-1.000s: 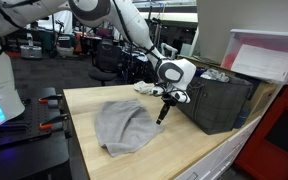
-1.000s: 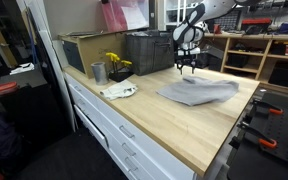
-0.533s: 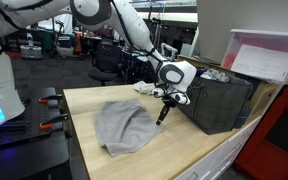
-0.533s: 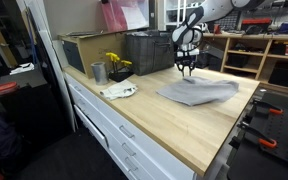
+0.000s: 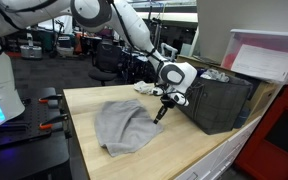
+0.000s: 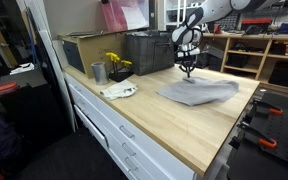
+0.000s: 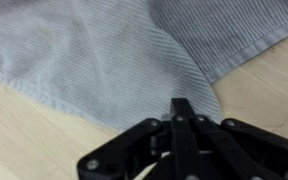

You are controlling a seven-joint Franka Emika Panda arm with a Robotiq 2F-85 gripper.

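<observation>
End effector (image 7: 182, 105) is shut now, fingers pressed together w/ no gap showing in the wrist view. A sec ago they were spread open over the same spot, so it just snapped closed right at the edge of the gray towel (image 7: 104, 50). The arm itself has barely moved, it's only the fingers that changed. My read is that's a pinch attempt on the fabric. Can't tell tbh if any cloth actually got caught btw the tips. They meet right where the towel's edge comes to a point, and the black linkage blocks the view there.

Towel is lying rumpled, mostly flat, on the wooden desk (image 5: 184, 145). In both exterior views the end effector (image 5: 161, 117) comes down at the towel (image 5: 124, 125) edge nearest the black crate (image 5: 219, 100).

Further out in an exterior view (image 6: 187, 73): towel (image 6: 197, 91) toward the back of the desk (image 6: 174, 130), then a metal cup (image 6: 98, 72) and yellow flowers (image 6: 114, 65) well apart from it, near the crate (image 6: 149, 52).

Hard to see: the contact point is tiny in both exterior views, and the wrist view is blurry and cuts off most of the towel.
</observation>
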